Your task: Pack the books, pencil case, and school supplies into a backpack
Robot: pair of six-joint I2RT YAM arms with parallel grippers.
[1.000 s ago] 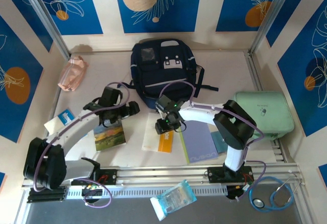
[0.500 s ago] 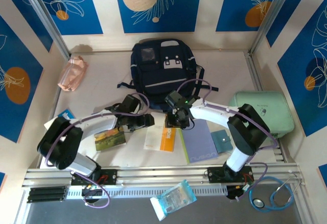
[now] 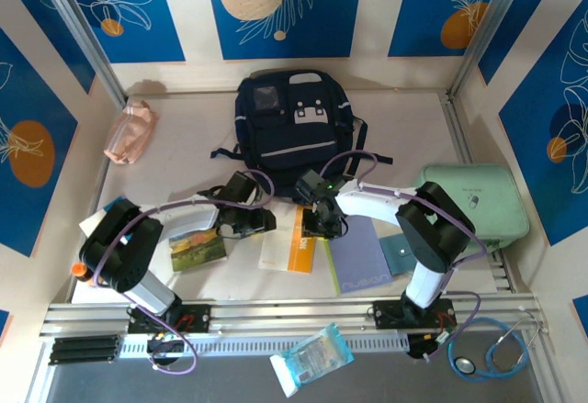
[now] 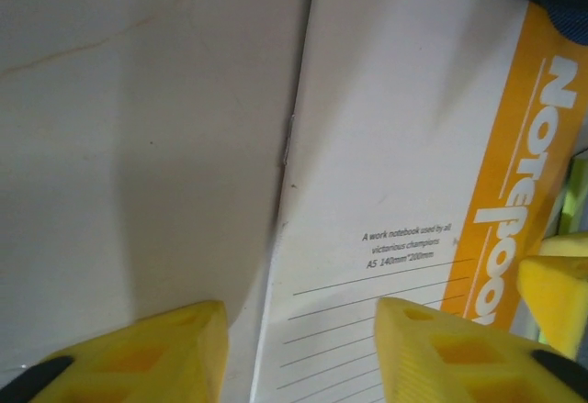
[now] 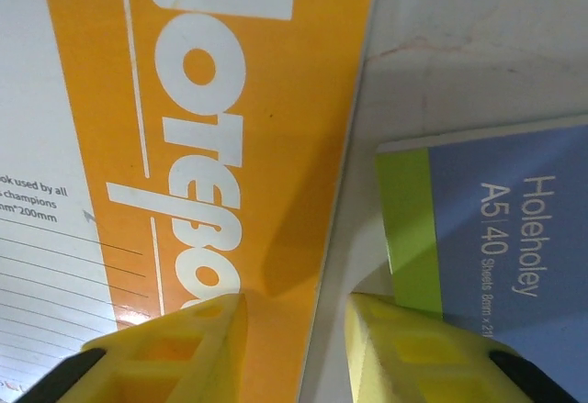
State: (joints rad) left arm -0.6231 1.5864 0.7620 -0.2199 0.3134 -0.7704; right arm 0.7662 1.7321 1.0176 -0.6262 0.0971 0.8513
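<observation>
The left claw (image 3: 253, 226) stands low over the table with its yellow fingers (image 4: 138, 352) parted. One is over the bare pale tabletop (image 4: 138, 100) and the other over the thin white notebook with the orange band (image 4: 395, 146), so that book's left edge runs between them, and nothing is pinched. The right claw (image 3: 323, 224) is at the same book's opposite edge, jaws narrower but still apart: one finger (image 5: 175, 352) over the orange band, the other over the gap beside it. Just right of that claw lies the flat lavender notebook with a lime-green spine strip (image 5: 514, 229), and farther right a small teal square pad (image 3: 398, 254). Left of the left claw lies the green landscape-cover book (image 3: 197, 247). Beyond both claws, close to their fingers, sits the large dark navy fabric backpack (image 3: 292, 128). The crinkly pink translucent pouch (image 3: 129, 132) lies well apart, far to the left claw's left
</observation>
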